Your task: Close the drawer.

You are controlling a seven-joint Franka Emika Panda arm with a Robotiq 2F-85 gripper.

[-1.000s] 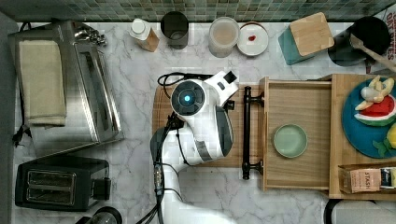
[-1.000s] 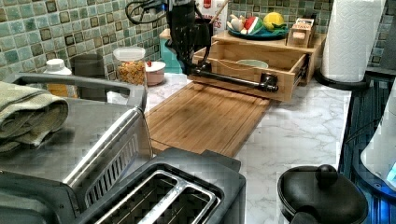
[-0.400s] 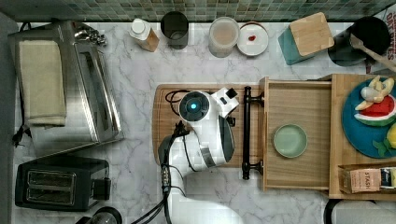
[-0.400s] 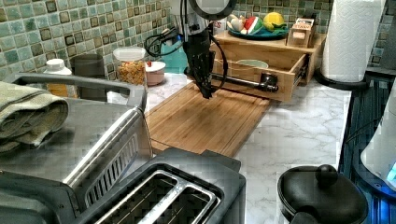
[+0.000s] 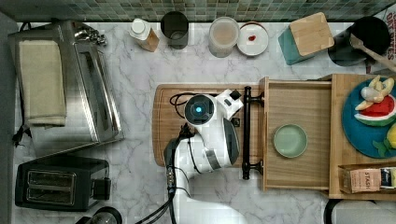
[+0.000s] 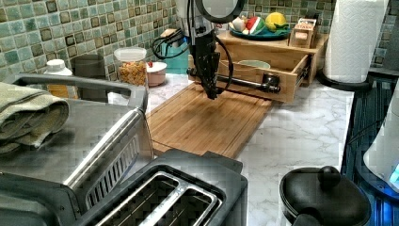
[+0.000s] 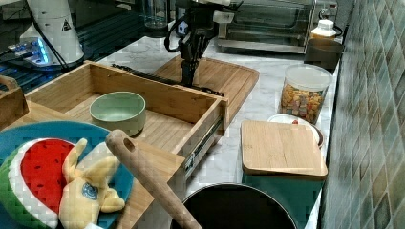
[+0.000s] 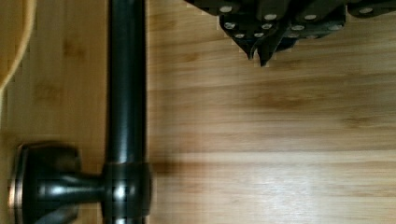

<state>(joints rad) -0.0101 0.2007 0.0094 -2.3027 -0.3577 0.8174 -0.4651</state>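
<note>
Gripper [image 6: 212, 94] hung over board [image 6: 207, 120], fingers pressed together, holding nothing, just beside handle [image 5: 246, 133], apart from it. Drawer [image 5: 299, 100] stood pulled out, frame right in top view, bowl [image 5: 290, 140] inside. Step judged: lining up for push. Next move called for contact on handle or front, then straight shove toward cabinet. Board gave open room behind gripper; drawer's side rails set push line.
</note>
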